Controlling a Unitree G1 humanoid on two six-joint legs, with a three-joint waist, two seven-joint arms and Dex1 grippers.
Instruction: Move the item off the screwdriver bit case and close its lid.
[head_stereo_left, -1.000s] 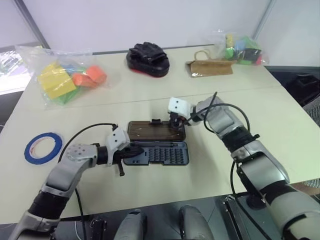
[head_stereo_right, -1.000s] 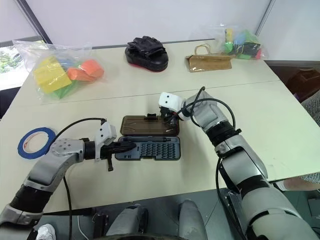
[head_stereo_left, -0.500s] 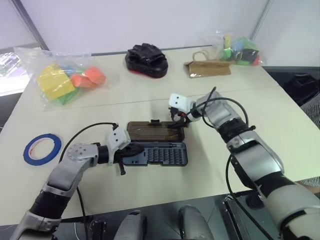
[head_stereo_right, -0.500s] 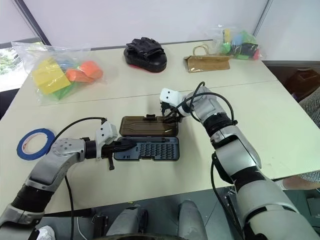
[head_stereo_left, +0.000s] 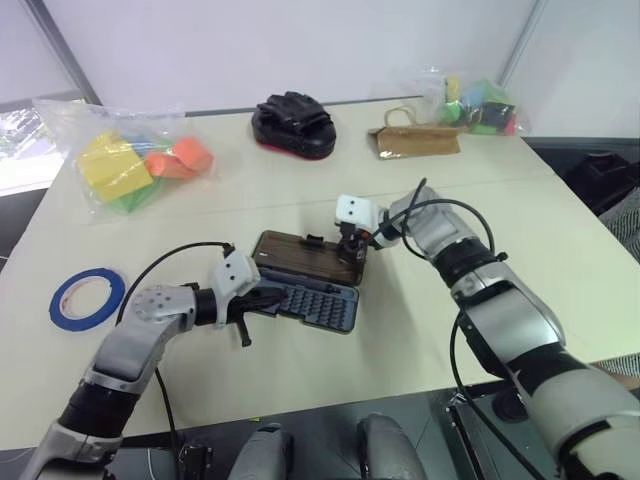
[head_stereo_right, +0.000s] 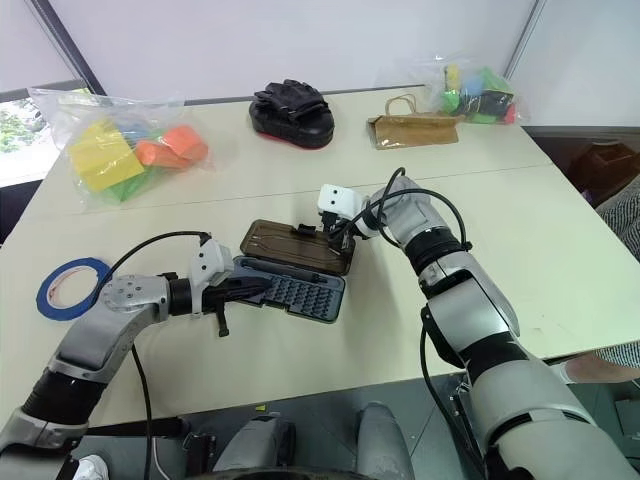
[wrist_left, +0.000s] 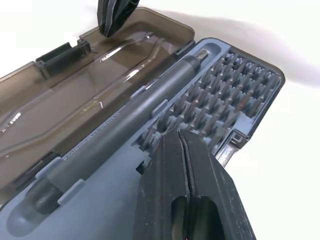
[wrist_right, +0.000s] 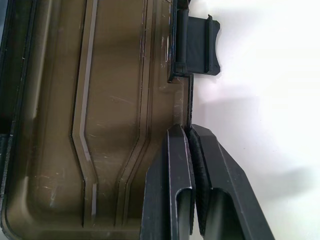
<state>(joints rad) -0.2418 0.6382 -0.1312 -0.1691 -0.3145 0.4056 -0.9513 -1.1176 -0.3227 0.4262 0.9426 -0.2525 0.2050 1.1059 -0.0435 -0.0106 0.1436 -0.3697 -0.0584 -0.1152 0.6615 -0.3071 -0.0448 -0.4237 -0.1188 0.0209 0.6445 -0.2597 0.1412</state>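
The screwdriver bit case (head_stereo_left: 318, 304) lies open and slanted at the middle of the table, with rows of bits and a grey driver handle (wrist_left: 125, 120) in its tray. Its smoky-brown lid (head_stereo_left: 300, 255) is folded back on the far side. My right gripper (wrist_right: 189, 131) is shut on the lid's far rim, just beside the black latch tab (wrist_right: 197, 45). My left gripper (wrist_left: 179, 134) is shut, its tips resting on the tray at the case's left end (head_stereo_left: 268, 299). The item is out of view.
A black pad with gloves (head_stereo_left: 293, 122) sits at the back centre. A bag of coloured blocks (head_stereo_left: 135, 160) lies back left. A brown paper bag (head_stereo_left: 415, 140) and another bag of blocks (head_stereo_left: 480, 105) lie back right. A blue tape roll (head_stereo_left: 85, 294) lies left.
My right gripper has shut on the lid's rim. The case has swung round from square to slanted, its right end coming nearer. The left gripper has stayed on the tray.
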